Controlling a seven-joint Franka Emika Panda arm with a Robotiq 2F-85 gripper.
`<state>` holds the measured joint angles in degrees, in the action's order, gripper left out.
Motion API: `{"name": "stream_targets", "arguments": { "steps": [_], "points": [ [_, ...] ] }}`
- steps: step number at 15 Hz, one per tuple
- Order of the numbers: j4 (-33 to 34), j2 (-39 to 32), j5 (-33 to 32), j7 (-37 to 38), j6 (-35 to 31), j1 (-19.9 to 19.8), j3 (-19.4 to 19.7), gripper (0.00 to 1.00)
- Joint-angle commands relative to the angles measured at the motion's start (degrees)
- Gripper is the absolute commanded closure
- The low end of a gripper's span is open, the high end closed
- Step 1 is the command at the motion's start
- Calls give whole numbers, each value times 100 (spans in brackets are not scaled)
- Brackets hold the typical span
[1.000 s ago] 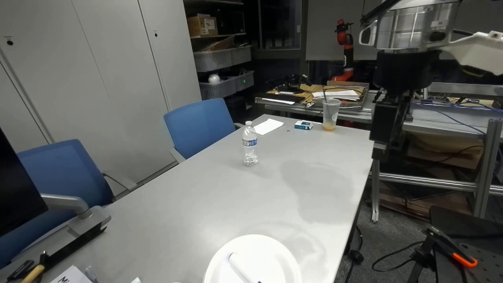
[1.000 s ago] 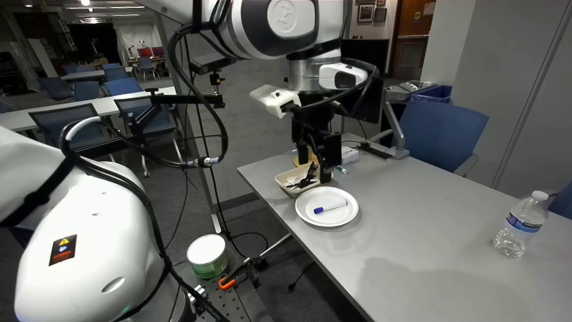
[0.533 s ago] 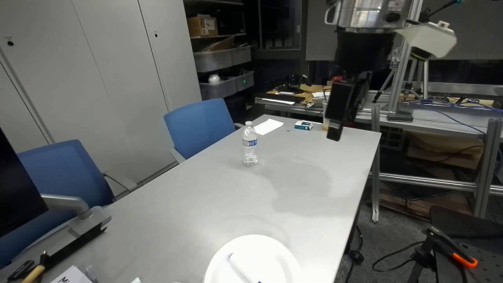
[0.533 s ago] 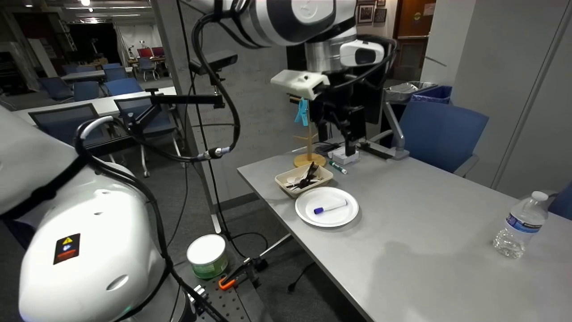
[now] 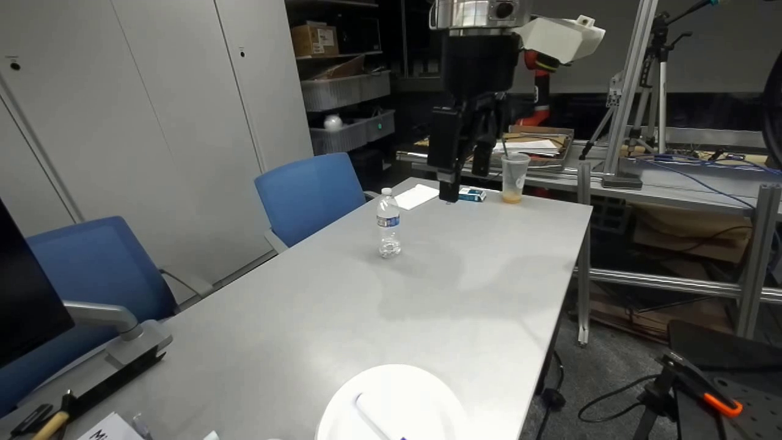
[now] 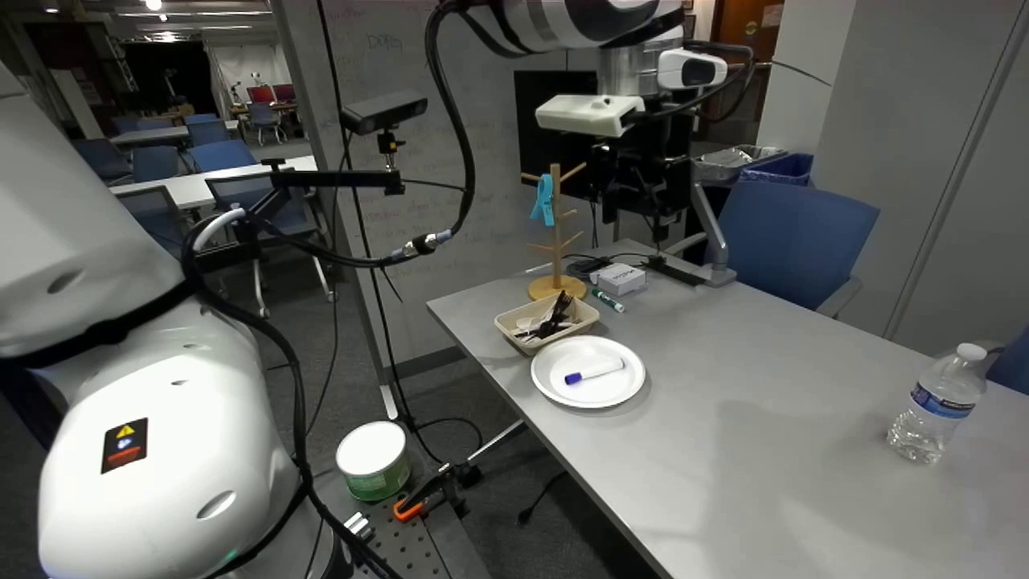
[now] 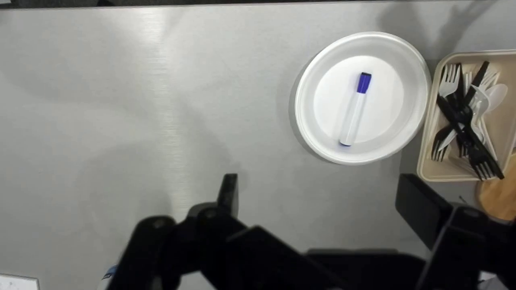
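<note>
Compared with a second earlier, the robot arm (image 6: 137, 523) had swung its gripper (image 5: 465, 178) toward 10 o'clock in an exterior view, while the things on the table (image 5: 293, 305) had stayed put. Past the end of the table, a whiteboard (image 6: 474, 273) bore handwriting too faint to read. On the arm's white body, near 8 o'clock in an exterior view, a dark label (image 6: 125, 445) carried a yellow warning triangle. The gripper hung above the tabletop, its fingers (image 7: 229, 193) spread wide, with gray surface visible between them. From the gripper, in the wrist view, a white plate (image 7: 383, 108) lay near 1 o'clock, below the fingers and apart from them. Just beside the plate, near 2 o'clock, sat a beige tray (image 7: 504, 125) of black and white cutlery (image 7: 465, 114). A water bottle (image 6: 936, 402) stood upright on the table, the lettering on its blue band too small to make out; a sliver of it showed near 8 o'clock in the wrist view. Near 8 o'clock in an exterior view, a partly cut-off white box (image 5: 116, 426) showed dark print beginning with M. Smallest, a blue-capped marker (image 7: 353, 114) rested on the plate, also near 1 o'clock from the gripper.
</note>
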<state>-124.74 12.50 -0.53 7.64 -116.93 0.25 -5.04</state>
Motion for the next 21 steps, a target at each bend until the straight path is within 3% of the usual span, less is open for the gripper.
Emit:
{"name": "stream_targets", "arguments": {
  "steps": [1, 10, 19, 20, 21],
  "points": [
    [16, -6, -14, 10, 19, 62, 59, 0],
    [-247, -562, 168, 261, -665, 357, -182, 0],
    [98, -2142, 123, 1151, -1829, 951, -550, 0],
    [-208, -1753, 106, 980, -1739, 922, -484, 0],
    [-179, -1873, 108, 999, -1767, 960, -483, 0]
  ]
}}
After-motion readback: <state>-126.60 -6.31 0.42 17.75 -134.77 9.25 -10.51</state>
